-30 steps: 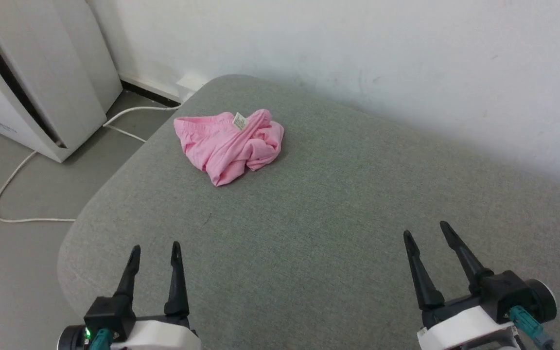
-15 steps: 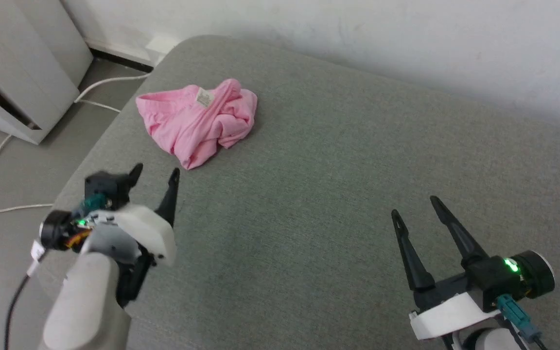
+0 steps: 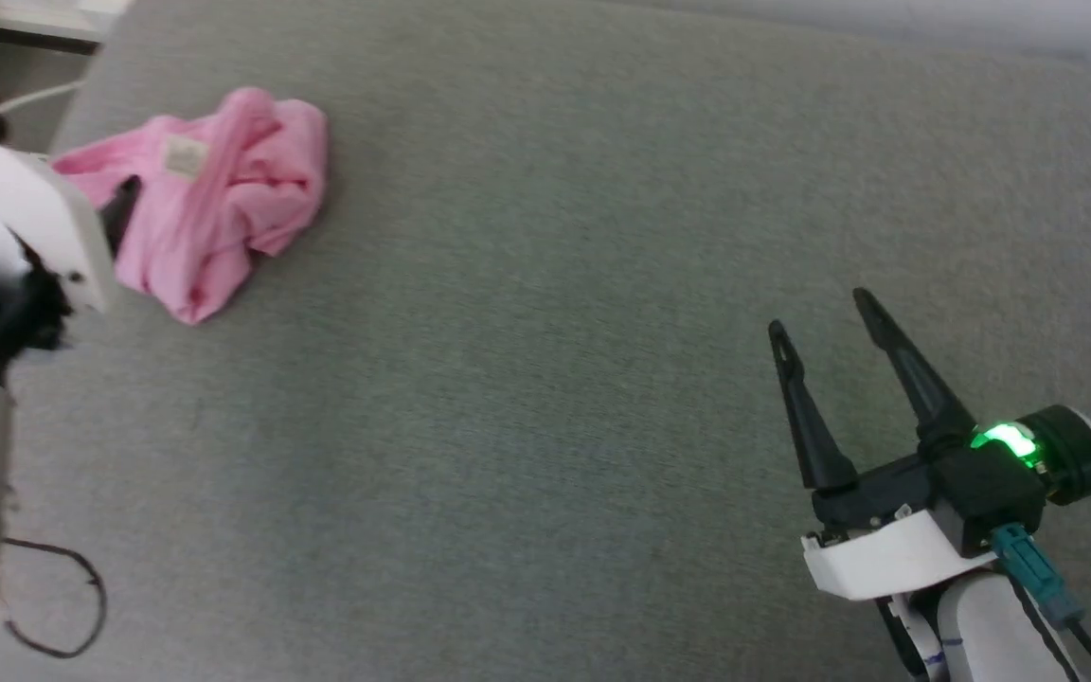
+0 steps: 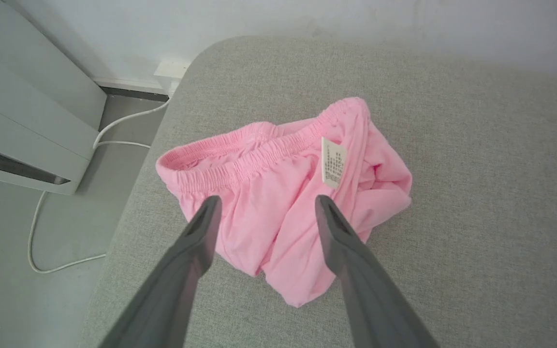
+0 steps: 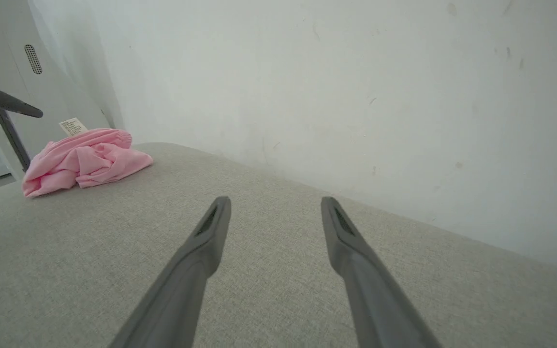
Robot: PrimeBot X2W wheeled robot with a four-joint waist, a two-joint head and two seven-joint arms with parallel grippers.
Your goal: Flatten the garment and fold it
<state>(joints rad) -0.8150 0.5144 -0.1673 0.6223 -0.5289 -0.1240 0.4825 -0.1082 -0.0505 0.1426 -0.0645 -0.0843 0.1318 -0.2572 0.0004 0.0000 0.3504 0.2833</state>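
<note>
Dark left fingers (image 4: 196, 241) wide over garment (image 4: 259, 183)

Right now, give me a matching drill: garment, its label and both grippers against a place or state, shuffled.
1. garment
2. label
3. left gripper
4. right gripper

A. open, over bare grey cushion
B. crumpled in a heap
C. open, fingers aimed at the garment
D. white, beside the elastic waistband

Pairs: 1-B, 2-D, 3-C, 4-A
</note>
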